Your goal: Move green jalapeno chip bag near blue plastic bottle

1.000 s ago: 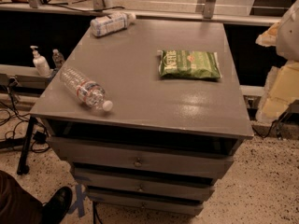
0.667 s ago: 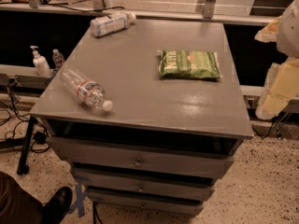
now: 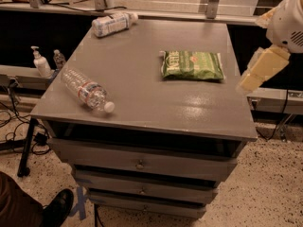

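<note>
The green jalapeno chip bag (image 3: pixel 191 65) lies flat on the right half of the grey cabinet top (image 3: pixel 142 98). The blue plastic bottle (image 3: pixel 112 23), with a pale blue-white label and white cap, lies on its side at the far left corner. My gripper (image 3: pixel 258 72) hangs off the right edge of the cabinet, to the right of the bag and clear of it, under the white arm (image 3: pixel 288 18).
A clear ribbed bottle (image 3: pixel 88 90) with a red-and-blue label lies on the front left of the top. The cabinet has several drawers (image 3: pixel 139 163). A soap dispenser (image 3: pixel 40 63) stands on a low shelf at left. A person's shoe (image 3: pixel 57 208) is at bottom left.
My gripper and arm have shifted toward the cabinet at the right edge. The bag and both bottles have not moved.
</note>
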`<state>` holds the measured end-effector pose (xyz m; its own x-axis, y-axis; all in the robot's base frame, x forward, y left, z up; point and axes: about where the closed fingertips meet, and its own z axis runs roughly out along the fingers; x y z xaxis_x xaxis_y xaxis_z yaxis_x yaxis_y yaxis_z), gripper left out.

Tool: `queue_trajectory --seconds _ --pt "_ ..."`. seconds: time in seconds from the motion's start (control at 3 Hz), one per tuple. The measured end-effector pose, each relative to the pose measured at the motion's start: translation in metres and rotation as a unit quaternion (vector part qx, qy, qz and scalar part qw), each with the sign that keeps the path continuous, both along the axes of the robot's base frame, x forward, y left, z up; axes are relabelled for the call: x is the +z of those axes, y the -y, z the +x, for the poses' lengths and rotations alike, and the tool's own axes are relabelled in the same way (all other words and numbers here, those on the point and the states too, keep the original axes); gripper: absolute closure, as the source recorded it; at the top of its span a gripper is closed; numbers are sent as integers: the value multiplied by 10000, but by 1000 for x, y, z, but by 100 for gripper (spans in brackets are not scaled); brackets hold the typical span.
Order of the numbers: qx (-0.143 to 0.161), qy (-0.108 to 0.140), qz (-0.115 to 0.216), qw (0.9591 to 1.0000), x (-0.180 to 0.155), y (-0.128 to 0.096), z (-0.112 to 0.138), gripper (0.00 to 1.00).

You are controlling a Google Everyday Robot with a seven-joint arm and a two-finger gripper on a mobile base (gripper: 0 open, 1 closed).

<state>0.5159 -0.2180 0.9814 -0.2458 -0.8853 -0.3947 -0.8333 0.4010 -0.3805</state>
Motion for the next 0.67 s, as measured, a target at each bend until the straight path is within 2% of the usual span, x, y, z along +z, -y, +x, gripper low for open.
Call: queue_trajectory --seconds 0.33,0.67 --pt "-243 306 489 9980 -2 -4 50 0" --pt "-424 235 1055 9932 -19 -13 93 0"
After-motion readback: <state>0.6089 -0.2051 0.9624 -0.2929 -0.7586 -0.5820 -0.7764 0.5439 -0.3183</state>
